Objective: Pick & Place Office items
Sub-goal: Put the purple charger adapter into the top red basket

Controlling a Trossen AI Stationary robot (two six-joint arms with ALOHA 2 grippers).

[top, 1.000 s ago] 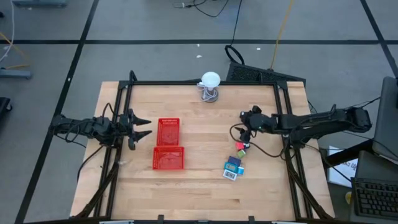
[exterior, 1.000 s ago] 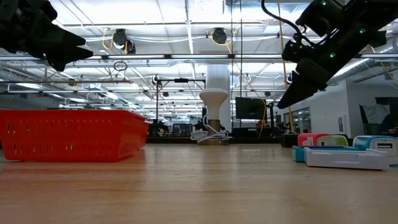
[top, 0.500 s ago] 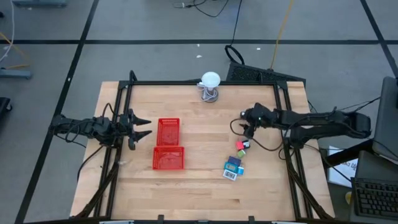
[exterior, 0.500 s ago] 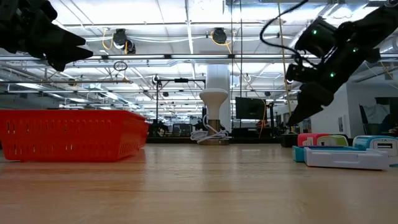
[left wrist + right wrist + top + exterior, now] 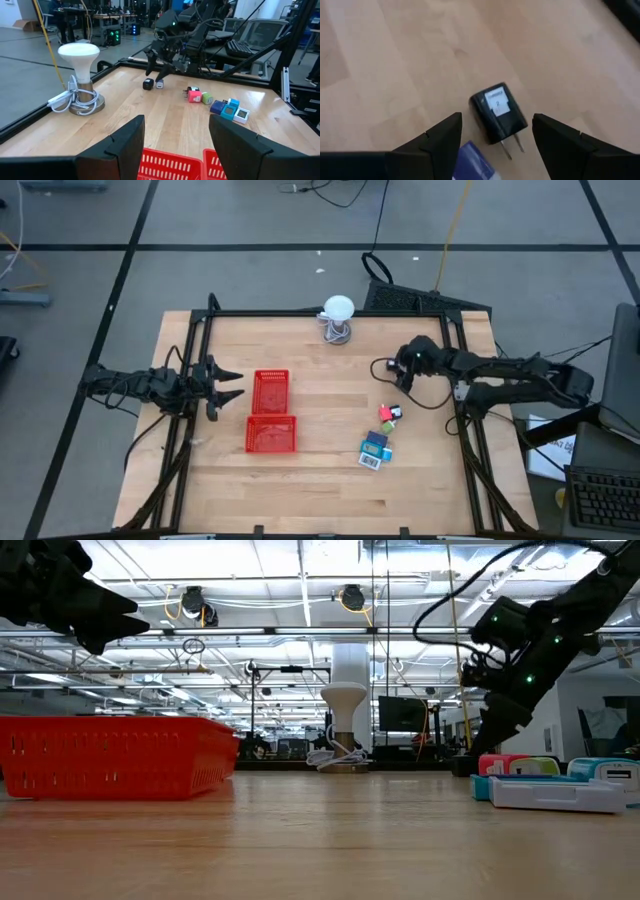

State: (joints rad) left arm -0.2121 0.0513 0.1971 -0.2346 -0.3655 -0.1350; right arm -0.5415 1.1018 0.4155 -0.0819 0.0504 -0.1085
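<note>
My right gripper (image 5: 496, 118) is open and hovers low over a black charger plug with a white label (image 5: 498, 120), which lies flat on the table beside a blue-purple piece (image 5: 475, 162). The fingers touch nothing. From the left wrist view, the plug (image 5: 148, 84) sits under the right gripper (image 5: 160, 62). Nearer lie a pink piece (image 5: 194, 95), a green piece (image 5: 206, 98) and the teal packet (image 5: 227, 109). From above, the packet (image 5: 375, 450) lies toward the near right. My left gripper (image 5: 232, 387) waits open at the table's left edge.
Two red mesh trays (image 5: 271, 412) stand end to end left of centre. A white bulb-shaped lamp on a round base (image 5: 338, 320) sits by the far edge. A black frame rail (image 5: 455, 380) runs along the right side, close to the right arm. Bare wood lies between trays and items.
My right gripper has come down toward the table and drifted a little toward the far right corner, staying open. It now hangs just above the black plug. The items and the left arm have kept still.
</note>
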